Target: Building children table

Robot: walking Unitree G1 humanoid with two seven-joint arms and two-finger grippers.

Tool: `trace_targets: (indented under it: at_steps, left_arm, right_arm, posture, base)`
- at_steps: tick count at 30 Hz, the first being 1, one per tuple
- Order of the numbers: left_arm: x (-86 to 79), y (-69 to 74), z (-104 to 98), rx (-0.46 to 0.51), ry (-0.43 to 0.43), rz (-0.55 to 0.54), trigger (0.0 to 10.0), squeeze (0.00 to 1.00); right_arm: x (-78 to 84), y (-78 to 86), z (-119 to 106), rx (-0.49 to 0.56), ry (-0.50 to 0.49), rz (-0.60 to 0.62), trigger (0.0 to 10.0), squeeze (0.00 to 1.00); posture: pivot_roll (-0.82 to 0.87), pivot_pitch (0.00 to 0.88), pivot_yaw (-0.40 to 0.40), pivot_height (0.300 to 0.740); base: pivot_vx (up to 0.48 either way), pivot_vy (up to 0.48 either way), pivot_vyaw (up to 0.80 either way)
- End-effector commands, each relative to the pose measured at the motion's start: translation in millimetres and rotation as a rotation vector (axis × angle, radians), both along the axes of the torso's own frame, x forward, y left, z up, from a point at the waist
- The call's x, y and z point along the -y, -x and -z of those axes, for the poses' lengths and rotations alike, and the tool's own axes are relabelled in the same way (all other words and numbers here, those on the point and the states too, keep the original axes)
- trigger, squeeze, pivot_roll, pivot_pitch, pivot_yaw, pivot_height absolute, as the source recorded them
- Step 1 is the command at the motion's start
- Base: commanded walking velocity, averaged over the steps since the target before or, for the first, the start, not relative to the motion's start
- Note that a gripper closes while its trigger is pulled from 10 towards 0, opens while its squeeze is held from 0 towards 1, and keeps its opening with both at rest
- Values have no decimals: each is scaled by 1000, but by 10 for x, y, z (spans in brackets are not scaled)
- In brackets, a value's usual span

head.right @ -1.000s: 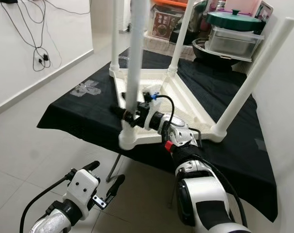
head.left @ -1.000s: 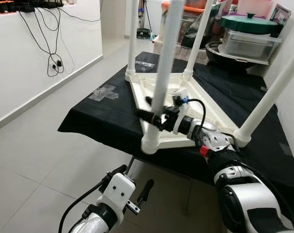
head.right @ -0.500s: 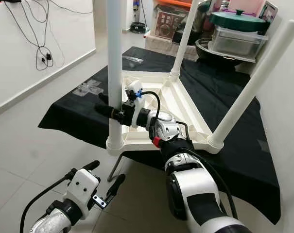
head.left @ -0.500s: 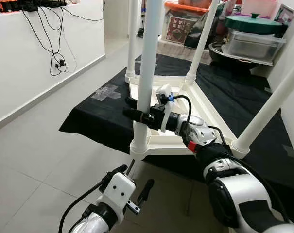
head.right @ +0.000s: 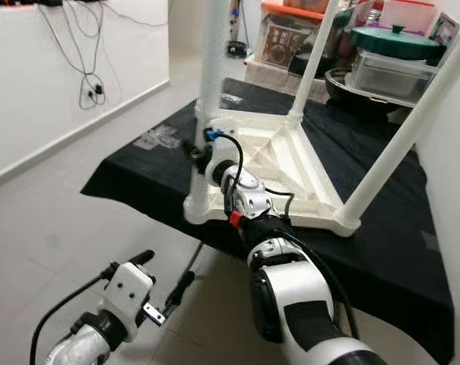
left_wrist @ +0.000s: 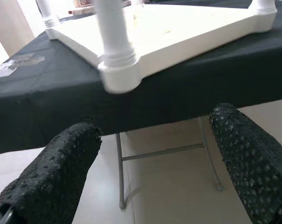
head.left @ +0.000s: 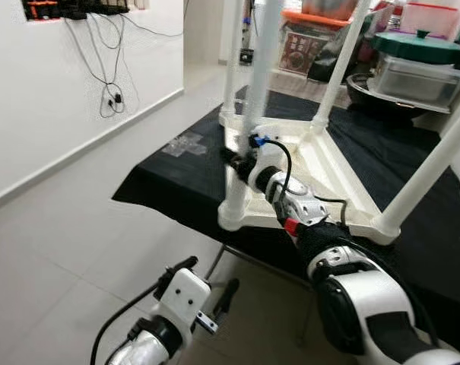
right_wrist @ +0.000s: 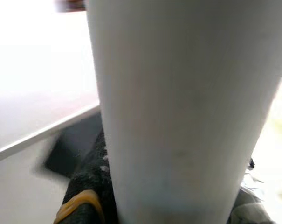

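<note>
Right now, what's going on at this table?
A white children's table lies upside down on a black-covered folding table, all four legs pointing up. The right gripper is clamped on the near leg, about midway up, jaws shut around it. The left gripper hangs idle with jaws open, in front of the black table's edge, holding nothing.

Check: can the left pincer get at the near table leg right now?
Probably yes. The left pincer hangs open in front of the black table's edge, with open air up to the near leg. The right pincer already grips the leg about midway up, so reach below it.
</note>
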State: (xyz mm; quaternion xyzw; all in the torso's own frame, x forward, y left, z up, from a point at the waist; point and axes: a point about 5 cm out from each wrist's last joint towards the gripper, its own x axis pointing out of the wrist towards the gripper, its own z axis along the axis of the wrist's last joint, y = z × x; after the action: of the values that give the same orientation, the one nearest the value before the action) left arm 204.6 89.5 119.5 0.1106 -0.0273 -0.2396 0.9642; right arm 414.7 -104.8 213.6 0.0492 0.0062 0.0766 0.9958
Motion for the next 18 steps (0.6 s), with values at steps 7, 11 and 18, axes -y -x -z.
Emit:
trace_targets:
  at_steps: [7, 11, 18]
  left_arm:
    - [11, -3, 42, -17, -19, 12, 10000, 0]
    - [14, -4, 42, -18, -19, 13, 10000, 0]
    - [21, -1, 47, -20, -16, 14, 10000, 0]
  right_arm:
    - [105, 97, 176, -118, -101, 451, 0, 0]
    - [10, 101, 177, -117, -115, 415, 10000, 0]
    - [-81, 81, 13, 24, -182, 248, 10000, 1000]
  posture:
    - [75, 29, -120, 740]
    - [73, 29, -119, 740]
    - [74, 23, -123, 740]
  base:
    - [0, 0, 0]
    - [0, 0, 0]
    - [0, 0, 0]
